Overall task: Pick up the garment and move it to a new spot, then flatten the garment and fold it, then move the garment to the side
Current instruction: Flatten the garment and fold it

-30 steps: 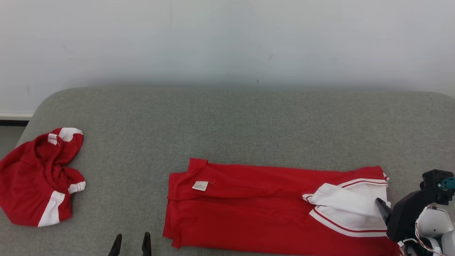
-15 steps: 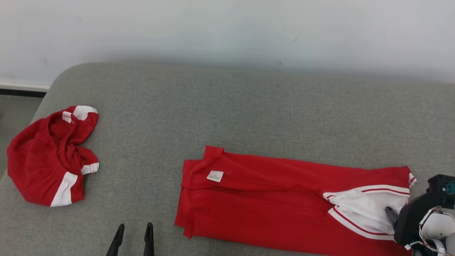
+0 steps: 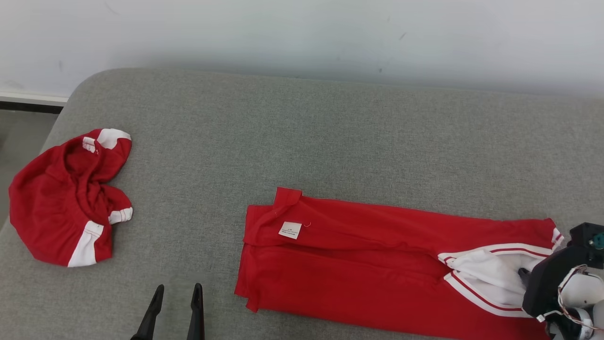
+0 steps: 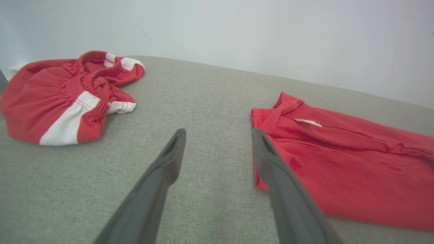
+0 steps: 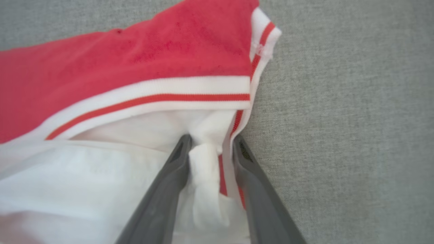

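Narrowed since a second ago, the right pincer (image 5: 212,142) clamps a bunched white fold at the right end of the garment (image 3: 358,264) — a long red strip lying flat on the near right of the grey tabletop (image 3: 302,137). To its near left the left pincer (image 4: 218,134) hovers with fingers apart, holding nothing — a crumpled red-and-white cloth (image 3: 66,203) lies at the left edge.

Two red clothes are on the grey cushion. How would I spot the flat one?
Look at the big grey cushion by the white wall. On its right half lies the long red garment. Unlike the crumpled red bundle at the left, it is spread flat and shows a small white tag.
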You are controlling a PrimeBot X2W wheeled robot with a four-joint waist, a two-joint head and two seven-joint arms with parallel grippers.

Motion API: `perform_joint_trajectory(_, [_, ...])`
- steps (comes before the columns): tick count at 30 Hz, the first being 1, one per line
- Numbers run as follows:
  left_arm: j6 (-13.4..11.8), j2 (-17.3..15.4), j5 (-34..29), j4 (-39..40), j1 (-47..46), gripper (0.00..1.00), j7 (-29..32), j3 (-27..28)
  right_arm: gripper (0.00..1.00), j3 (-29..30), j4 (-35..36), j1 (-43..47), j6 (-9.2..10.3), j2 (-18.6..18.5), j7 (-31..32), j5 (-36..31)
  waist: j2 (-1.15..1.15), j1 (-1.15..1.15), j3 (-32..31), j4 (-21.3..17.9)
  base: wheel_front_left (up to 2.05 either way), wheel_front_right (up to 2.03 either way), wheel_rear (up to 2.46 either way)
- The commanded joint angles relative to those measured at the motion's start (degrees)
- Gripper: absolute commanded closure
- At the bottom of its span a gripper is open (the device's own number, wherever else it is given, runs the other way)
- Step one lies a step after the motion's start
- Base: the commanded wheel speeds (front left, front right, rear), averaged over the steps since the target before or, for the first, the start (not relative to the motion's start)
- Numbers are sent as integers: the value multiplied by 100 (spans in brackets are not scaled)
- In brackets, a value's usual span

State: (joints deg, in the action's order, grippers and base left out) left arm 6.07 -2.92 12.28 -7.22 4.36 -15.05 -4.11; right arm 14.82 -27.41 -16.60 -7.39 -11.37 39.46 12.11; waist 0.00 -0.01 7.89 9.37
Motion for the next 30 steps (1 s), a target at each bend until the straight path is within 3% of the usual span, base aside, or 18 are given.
perform_joint_trajectory(1, [9,5,-26,5,-72,0,-16,13,100,-97,-210,211,-17,170,72,19,0,1,-7,-1,0,0,0])
perform_joint_trajectory(8, [-10,4,0,-49,41,0,-16,78,100,245,77,208,1,-117,-362,-399,0,1,-245,-105,0,0,0])
perform_joint_trajectory(18, [-45,5,64,-85,220,0,-16,97,100,675,577,310,-3,-648,-335,-914,0,1,-527,-400,0,0,0])
perform_joint_trajectory(23, [-55,4,91,-119,267,0,-16,62,100,557,795,384,-3,-791,-185,-846,0,1,-622,-506,0,0,0])
perform_joint_trajectory(30, [-78,5,118,-179,277,0,-16,53,100,-110,1406,586,-4,-632,149,-512,0,1,-754,-550,0,0,0])
